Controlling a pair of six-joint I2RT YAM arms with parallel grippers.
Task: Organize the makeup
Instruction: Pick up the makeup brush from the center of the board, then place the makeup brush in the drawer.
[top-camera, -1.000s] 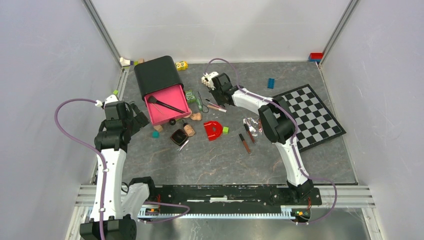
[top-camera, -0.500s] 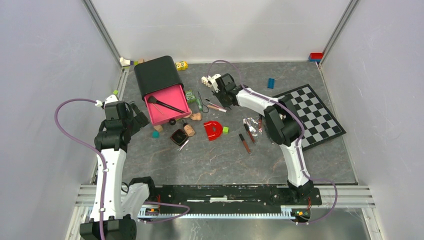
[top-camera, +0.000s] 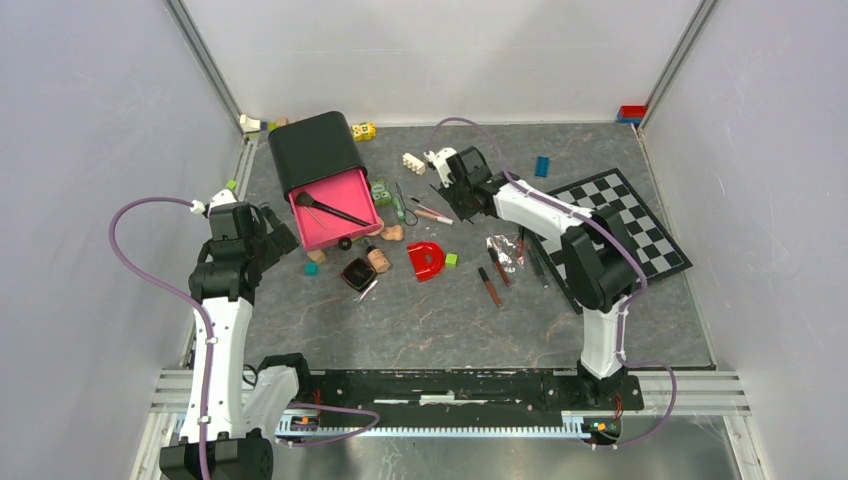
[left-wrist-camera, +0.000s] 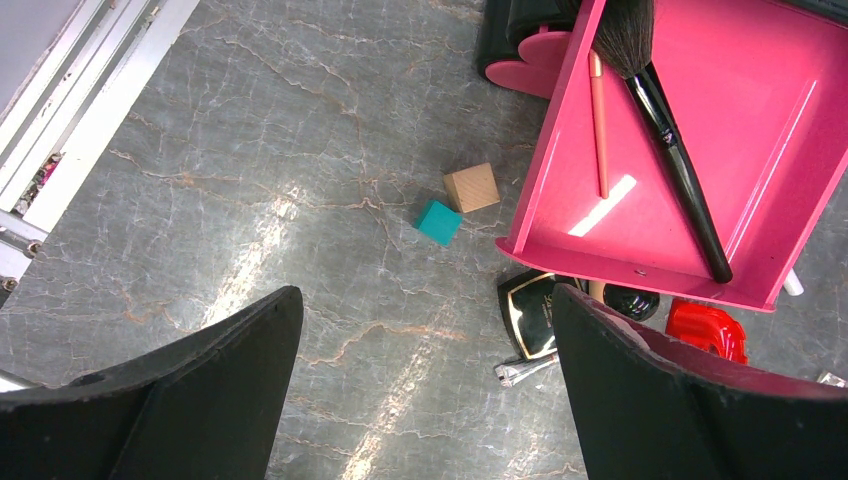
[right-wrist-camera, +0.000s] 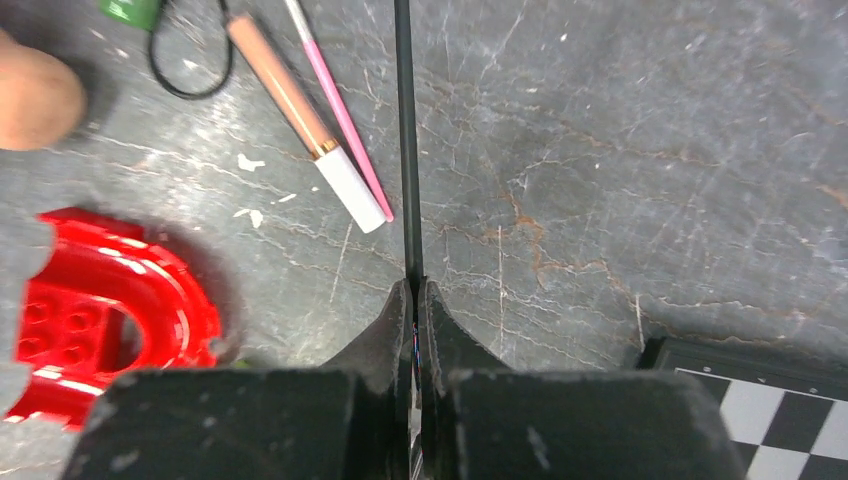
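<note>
My right gripper (right-wrist-camera: 413, 287) is shut on a thin black wand (right-wrist-camera: 404, 140) that sticks straight out from its tips, above the table. In the top view the right gripper (top-camera: 448, 192) is at the back centre. Just left of the wand lie a pink-white pencil (right-wrist-camera: 340, 115) and a peach tube with a white cap (right-wrist-camera: 300, 110). My left gripper (left-wrist-camera: 425, 300) is open and empty over bare table, left of the pink tray (left-wrist-camera: 770, 130). The tray holds a black brush (left-wrist-camera: 665, 150) and a pink pencil (left-wrist-camera: 598, 125). A black compact (left-wrist-camera: 528, 318) lies below the tray's corner.
A black box (top-camera: 312, 148) stands behind the tray. The red D-shaped piece (top-camera: 427, 260), a peach sponge (top-camera: 392, 233), the beige bottle (top-camera: 378, 259), two dark-red tubes (top-camera: 489, 286) and a foil wrapper (top-camera: 506, 250) lie mid-table. A chessboard (top-camera: 620, 230) lies at the right. Toy bricks are scattered around.
My right arm's elbow has swung to the right and its gripper has shifted right, away from the white brick, staying shut on the wand. The left arm has not moved.
</note>
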